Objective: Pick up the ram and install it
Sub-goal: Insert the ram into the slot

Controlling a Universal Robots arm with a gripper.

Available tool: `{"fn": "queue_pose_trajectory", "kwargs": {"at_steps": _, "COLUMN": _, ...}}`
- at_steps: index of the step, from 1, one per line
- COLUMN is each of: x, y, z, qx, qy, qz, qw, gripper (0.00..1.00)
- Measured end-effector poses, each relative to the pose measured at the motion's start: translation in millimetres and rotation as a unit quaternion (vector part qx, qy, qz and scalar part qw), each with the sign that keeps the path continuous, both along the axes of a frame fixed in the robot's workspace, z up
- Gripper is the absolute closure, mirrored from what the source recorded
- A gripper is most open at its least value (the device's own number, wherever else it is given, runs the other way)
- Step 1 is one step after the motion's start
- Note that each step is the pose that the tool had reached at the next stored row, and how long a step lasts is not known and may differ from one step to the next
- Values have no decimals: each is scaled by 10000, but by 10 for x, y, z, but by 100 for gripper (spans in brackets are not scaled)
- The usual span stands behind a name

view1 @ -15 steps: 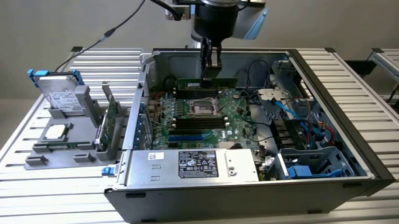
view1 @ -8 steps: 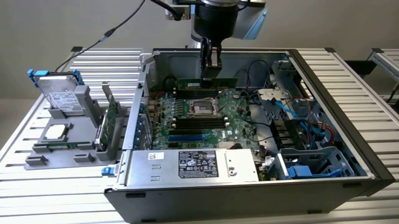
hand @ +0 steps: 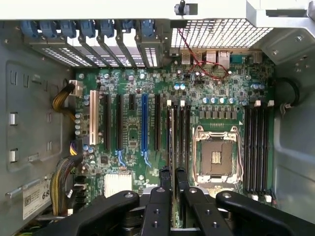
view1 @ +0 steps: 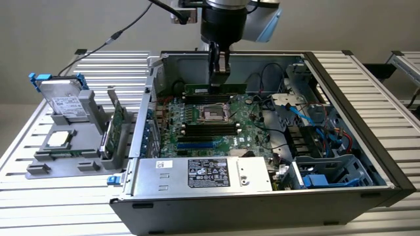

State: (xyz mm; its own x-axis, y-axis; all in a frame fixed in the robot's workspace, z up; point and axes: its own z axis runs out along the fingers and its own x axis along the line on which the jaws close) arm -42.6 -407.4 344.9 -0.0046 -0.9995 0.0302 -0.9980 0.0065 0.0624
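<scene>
While the claw [view1: 220, 78] grips the ram [view1: 196, 89] by its top edge (level), case walls [view1: 346, 101] well clear

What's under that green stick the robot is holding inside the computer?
Below the ram, clamped in the gripper, lies the motherboard: black memory slots beside the processor socket. What lies directly beneath is covered by the stick itself.

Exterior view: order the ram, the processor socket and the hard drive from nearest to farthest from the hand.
1. ram: gripped in the hand, held over the motherboard.
2. processor socket: on the board, just below the ram.
3. hard drive: outside the computer case, upright on the grey stand at the exterior view's left.
</scene>
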Motion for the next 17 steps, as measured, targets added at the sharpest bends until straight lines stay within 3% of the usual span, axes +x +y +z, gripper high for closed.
{"fn": "queue_pose_trajectory", "kwargs": {"at_steps": 5, "x": -178, "y": 9, "z": -92, "qx": 1, "qy": -1, "qz": 0, "qw": 10000, "gripper": 84}}
{"fn": "queue_pose_trajectory", "kwargs": {"at_steps": 13, "x": 19, "y": 22, "z": -238, "qx": 1, "qy": -1, "qz": 1, "qw": 10000, "gripper": 84}}
{"fn": "queue_pose_trajectory", "kwargs": {"at_steps": 17, "x": 14, "y": 22, "z": -309, "qx": 1, "qy": 0, "qz": 0, "qw": 10000, "gripper": 84}}
